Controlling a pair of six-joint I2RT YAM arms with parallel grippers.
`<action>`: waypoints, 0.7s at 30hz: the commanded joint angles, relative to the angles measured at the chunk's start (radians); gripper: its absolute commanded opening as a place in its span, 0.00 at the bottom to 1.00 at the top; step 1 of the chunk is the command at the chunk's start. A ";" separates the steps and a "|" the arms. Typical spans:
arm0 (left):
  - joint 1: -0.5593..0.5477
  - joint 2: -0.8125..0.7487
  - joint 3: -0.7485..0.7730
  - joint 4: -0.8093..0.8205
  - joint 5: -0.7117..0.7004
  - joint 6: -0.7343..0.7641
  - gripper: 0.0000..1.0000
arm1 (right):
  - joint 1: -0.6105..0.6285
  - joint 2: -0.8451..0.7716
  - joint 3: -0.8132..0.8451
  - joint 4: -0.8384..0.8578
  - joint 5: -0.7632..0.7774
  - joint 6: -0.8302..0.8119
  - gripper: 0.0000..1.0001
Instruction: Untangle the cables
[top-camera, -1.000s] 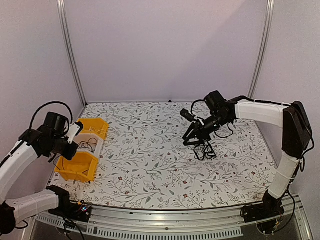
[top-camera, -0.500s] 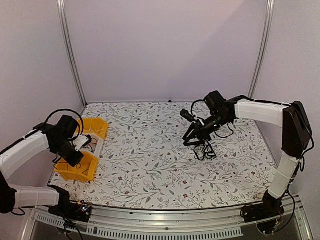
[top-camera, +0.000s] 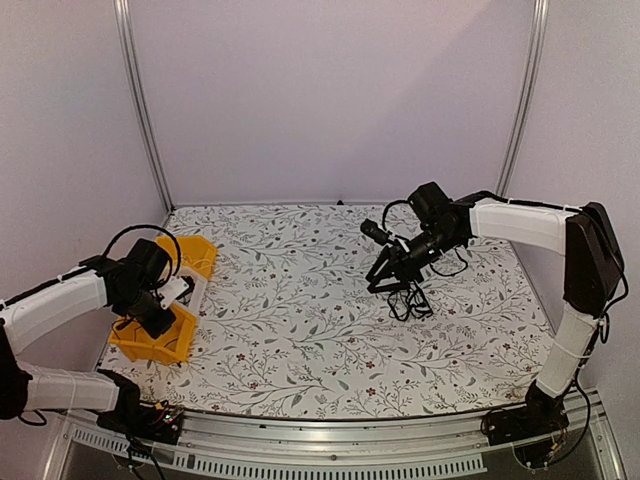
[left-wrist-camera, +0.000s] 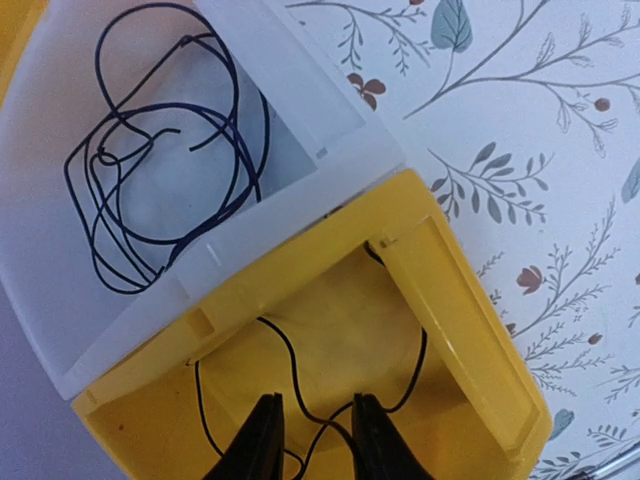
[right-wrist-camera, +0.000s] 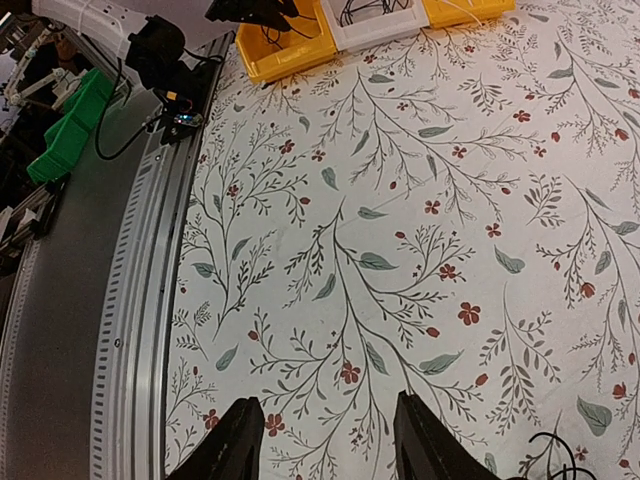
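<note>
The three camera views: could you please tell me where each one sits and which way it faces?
Top external: above and behind the bases, looking down over the table; both arms show.
Left wrist: on the left arm, looking down into the near yellow bin and white bin; the left gripper shows.
Right wrist: on the right arm, looking across the table towards the bins; the right gripper shows.
Shared: both wrist views show the near yellow bin and white bin.

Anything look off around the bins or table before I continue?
Nothing stands out. One cable lies coiled in the white bin, a second cable in the yellow bin under the left end effector; the remaining bundle sits on the table.
</note>
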 joint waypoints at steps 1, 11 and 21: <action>-0.016 0.016 0.020 0.059 -0.020 0.006 0.24 | 0.000 0.018 0.012 -0.017 -0.011 -0.014 0.49; -0.059 0.137 0.206 -0.057 -0.078 -0.062 0.38 | 0.000 0.028 0.032 -0.036 -0.002 -0.018 0.48; -0.136 0.182 0.359 -0.267 -0.023 -0.118 0.42 | 0.000 0.041 0.042 -0.053 -0.003 -0.026 0.48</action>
